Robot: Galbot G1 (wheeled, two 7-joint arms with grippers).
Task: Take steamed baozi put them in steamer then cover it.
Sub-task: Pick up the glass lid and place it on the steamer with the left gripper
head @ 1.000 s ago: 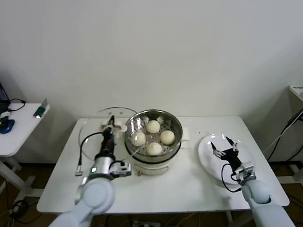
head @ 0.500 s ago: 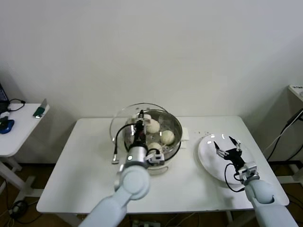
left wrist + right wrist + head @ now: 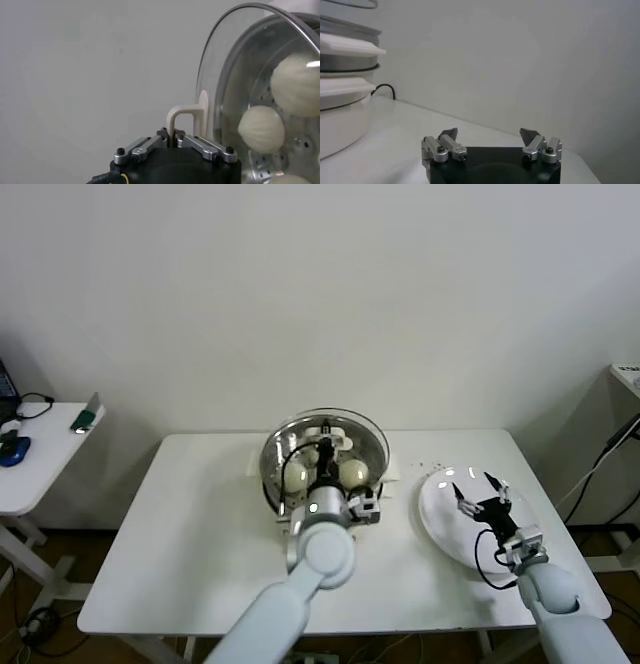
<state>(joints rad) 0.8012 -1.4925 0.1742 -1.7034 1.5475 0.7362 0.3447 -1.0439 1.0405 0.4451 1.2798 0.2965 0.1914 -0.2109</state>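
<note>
Left gripper [image 3: 328, 427]: had swung across from the table left of the steamer [image 3: 372, 446] until it hung over the pot's centre, jaws clamped on the cream handle of the cover [image 3: 220, 85].
Cover: a second earlier it stood left of the steamer; by this moment it sat over the steamer's mouth, its rim roughly matching the pot's rim. Whether it rested on the rim or hovered just above could not be told.
Steamed baozi [image 3: 296, 476]: inside the steamer, on the perforated tray, seen through the glass; none remained on the white plate [image 3: 436, 514].
Task meaning: loading looked finished and covering was nearly done; seating and letting go of the handle seemed all that remained.
Right gripper [image 3: 479, 505]: idle over the plate, right of the steamer, fingers spread wide and holding nothing.
</note>
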